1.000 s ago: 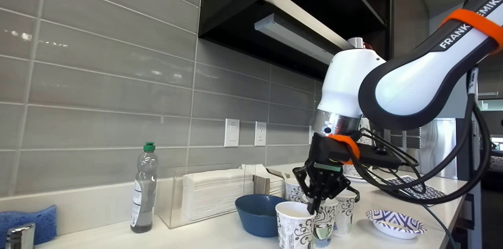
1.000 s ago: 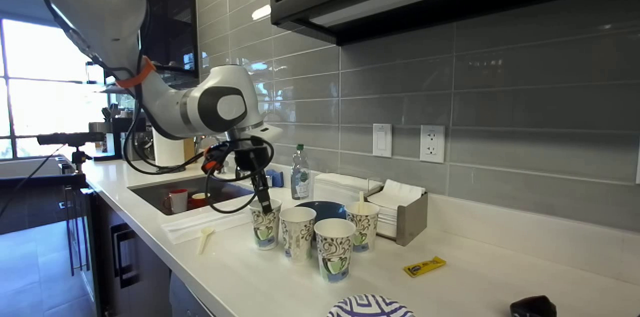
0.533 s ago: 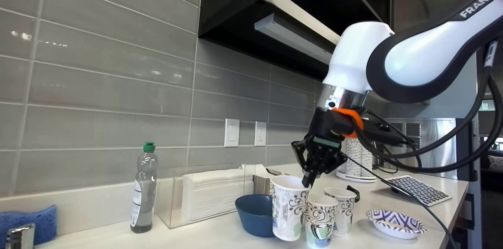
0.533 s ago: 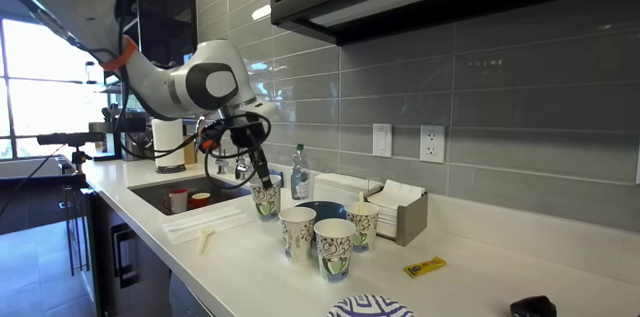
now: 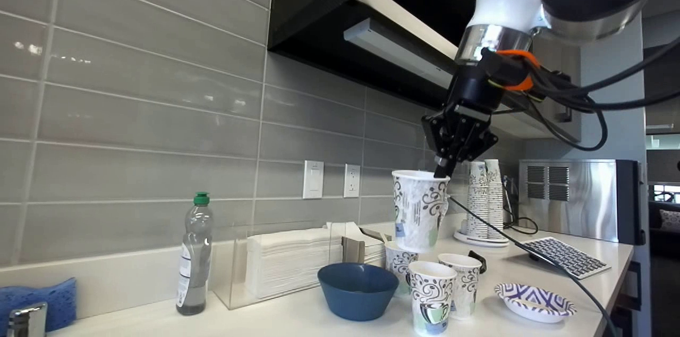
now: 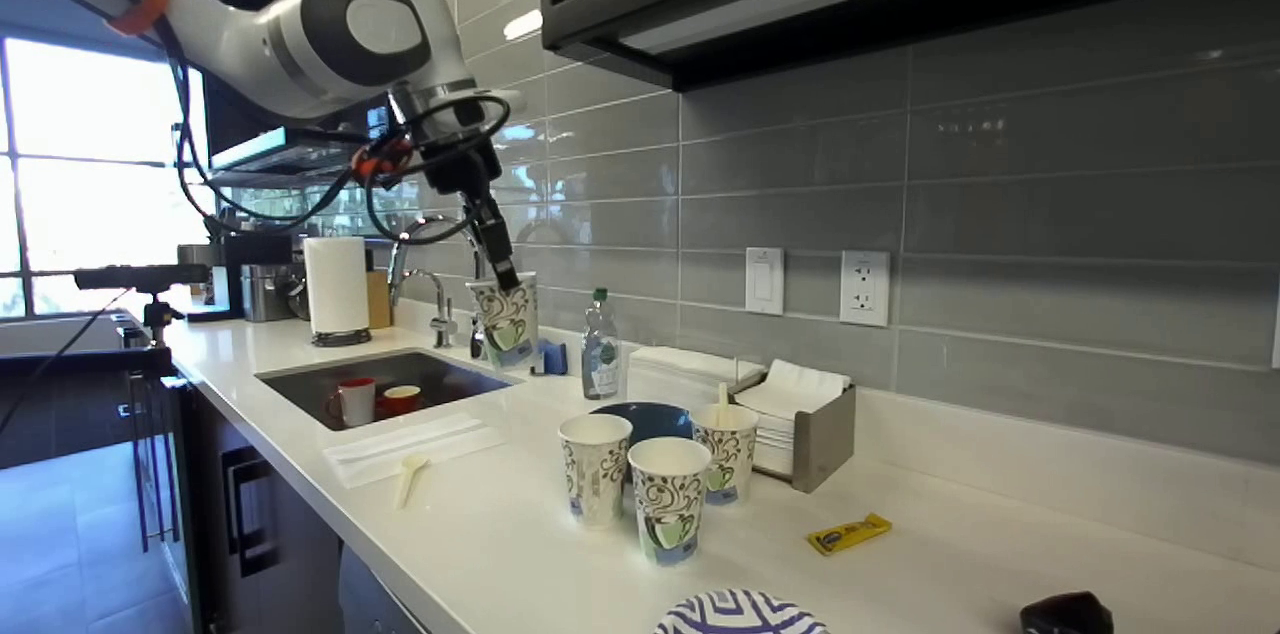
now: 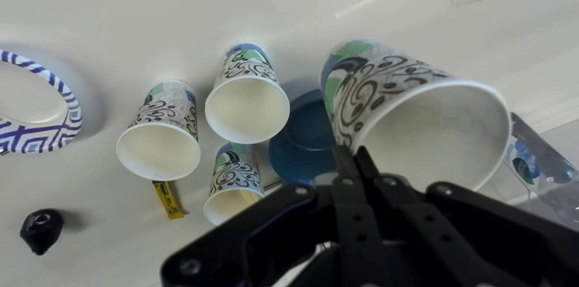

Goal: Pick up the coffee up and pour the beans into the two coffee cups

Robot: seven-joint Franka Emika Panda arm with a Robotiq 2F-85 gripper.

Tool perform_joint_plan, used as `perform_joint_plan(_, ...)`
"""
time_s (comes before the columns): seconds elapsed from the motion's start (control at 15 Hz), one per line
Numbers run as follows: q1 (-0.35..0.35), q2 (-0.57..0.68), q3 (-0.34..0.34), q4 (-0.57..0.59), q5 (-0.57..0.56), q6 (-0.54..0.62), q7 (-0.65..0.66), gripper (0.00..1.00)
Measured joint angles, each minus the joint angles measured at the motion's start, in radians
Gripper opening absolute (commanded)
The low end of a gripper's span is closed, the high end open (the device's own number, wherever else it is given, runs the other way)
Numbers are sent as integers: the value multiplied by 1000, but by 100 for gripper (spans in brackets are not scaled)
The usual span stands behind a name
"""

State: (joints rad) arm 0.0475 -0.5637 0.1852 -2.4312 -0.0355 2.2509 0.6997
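My gripper point(image 5: 442, 171) is shut on the rim of a white patterned paper cup point(image 5: 419, 215) and holds it in the air, slightly tilted. The held cup also shows in the wrist view point(image 7: 377, 85); its visible inside is plain white. Two alike white cups stand upright on the counter below: one point(image 5: 432, 297) nearer the sink, one point(image 5: 462, 286) nearer the patterned bowl. Both show in the wrist view too point(image 7: 246, 67) point(image 7: 165, 108). A further similar cup point(image 6: 725, 464) holding a pale stick stands by the napkins. All cups look about the same size. No beans are visible.
A blue bowl point(image 5: 357, 292) sits beside the cups. A napkin holder point(image 6: 825, 439) and a soap bottle point(image 5: 194, 262) stand along the wall. A patterned shallow bowl point(image 5: 534, 302), a yellow packet point(image 6: 848, 534) and a sink point(image 6: 420, 376) are around. A dark cabinet point(image 5: 393, 13) hangs above.
My gripper has lifted the held cup off the counter, well above the other cups, and toward the sink side. The standing cups have not moved.
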Motion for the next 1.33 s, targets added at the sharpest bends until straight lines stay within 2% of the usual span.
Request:
perform_joint_plan(0.8,-1,-17,-1,9,6,-34,-21,1)
perform_joint_plan(1.0,-25,-13,35,43,-33,-128,-21,1)
perform_joint_plan(1.33,-49,52,100,161,-173,-320,-21,1)
